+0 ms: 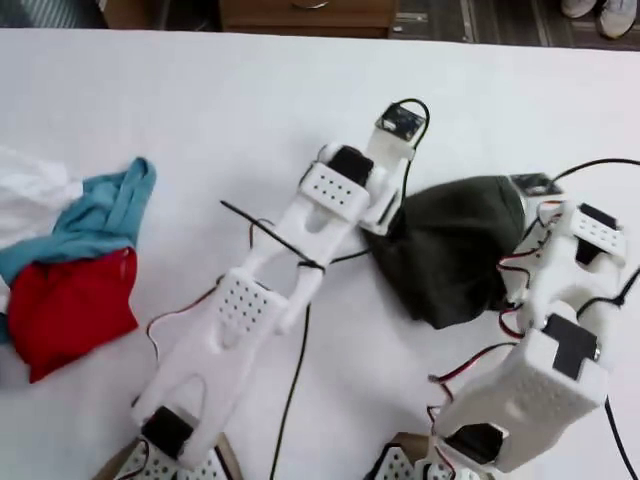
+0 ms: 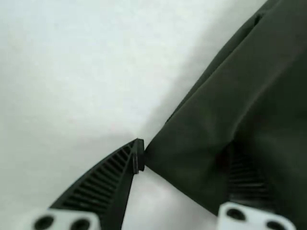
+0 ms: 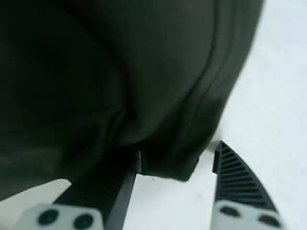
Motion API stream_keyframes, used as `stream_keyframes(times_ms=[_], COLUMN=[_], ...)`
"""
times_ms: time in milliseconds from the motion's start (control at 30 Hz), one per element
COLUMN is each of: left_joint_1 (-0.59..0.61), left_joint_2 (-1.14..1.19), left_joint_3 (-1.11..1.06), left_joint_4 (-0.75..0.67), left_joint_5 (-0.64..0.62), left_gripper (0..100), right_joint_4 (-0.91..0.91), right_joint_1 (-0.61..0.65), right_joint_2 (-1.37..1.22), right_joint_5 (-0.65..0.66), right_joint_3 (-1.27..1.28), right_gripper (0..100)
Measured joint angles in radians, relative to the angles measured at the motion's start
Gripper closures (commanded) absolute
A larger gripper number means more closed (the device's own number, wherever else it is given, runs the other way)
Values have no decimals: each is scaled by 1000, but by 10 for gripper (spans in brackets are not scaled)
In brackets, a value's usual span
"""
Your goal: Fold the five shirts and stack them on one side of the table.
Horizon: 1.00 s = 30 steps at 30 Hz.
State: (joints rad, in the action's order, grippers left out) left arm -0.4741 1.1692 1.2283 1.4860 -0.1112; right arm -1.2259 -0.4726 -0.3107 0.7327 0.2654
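High view gives you a white table (image 1: 200, 120) running edge to edge. Beyond its far edge are a strip of dark plank floor (image 1: 480, 20) and the base of a wooden cabinet (image 1: 305, 15). Take the dark green shirt (image 1: 455, 245) as your marker; it lies bunched in a rounded heap right of the table's middle.

Well to the left of it, at the table's left edge, you have a loose pile. A white shirt (image 1: 30, 195) lies farthest out, a teal shirt (image 1: 105, 215) is crumpled against it, and a red shirt (image 1: 75, 305) touches the teal one on the near side. All three lie unfolded.

Between the pile and the green shirt is white tabletop, crossed by the left arm (image 1: 270, 290). It slants from the near edge up to the green shirt's left rim, and a black cable (image 1: 295, 390) trails over the table beside it. In the left wrist view your left claw (image 2: 187, 158) stands parted. One finger (image 2: 120, 177) is down on the white surface just beside the shirt's edge, and the other is against the dark cloth.

On the green shirt's right side sits the right arm (image 1: 545, 370), bent back over itself, with red and black wires along it. In the right wrist view your right claw (image 3: 177, 155) is spread too, with the shirt's hem lying between its fingers, not pinched.
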Motion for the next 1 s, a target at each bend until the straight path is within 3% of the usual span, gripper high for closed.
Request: stream_keyframes(times_ms=[100, 233, 300, 533, 700, 1000], left_joint_1=[0, -3, -5, -5, -15, -170], left_joint_2=[0, 2, 2, 3, 5, 5], left_joint_3=[0, 0, 0, 0, 20, 190], left_joint_4=[0, 0, 0, 0, 0, -6], left_joint_5=[0, 49, 61, 77, 160, 374], left_gripper=[801, 989, 979, 980, 980, 980], right_joint_4=[-6, -2, 0, -8, -66, -203], right_joint_1=[5, 2, 0, 5, -41, -193], right_joint_2=[-31, -46, -55, -58, -58, 34], right_joint_5=[-2, 3, 17, 26, 38, 275], right_joint_3=[-20, -48, -74, -95, -138, -157], right_gripper=[801, 937, 986, 978, 978, 978])
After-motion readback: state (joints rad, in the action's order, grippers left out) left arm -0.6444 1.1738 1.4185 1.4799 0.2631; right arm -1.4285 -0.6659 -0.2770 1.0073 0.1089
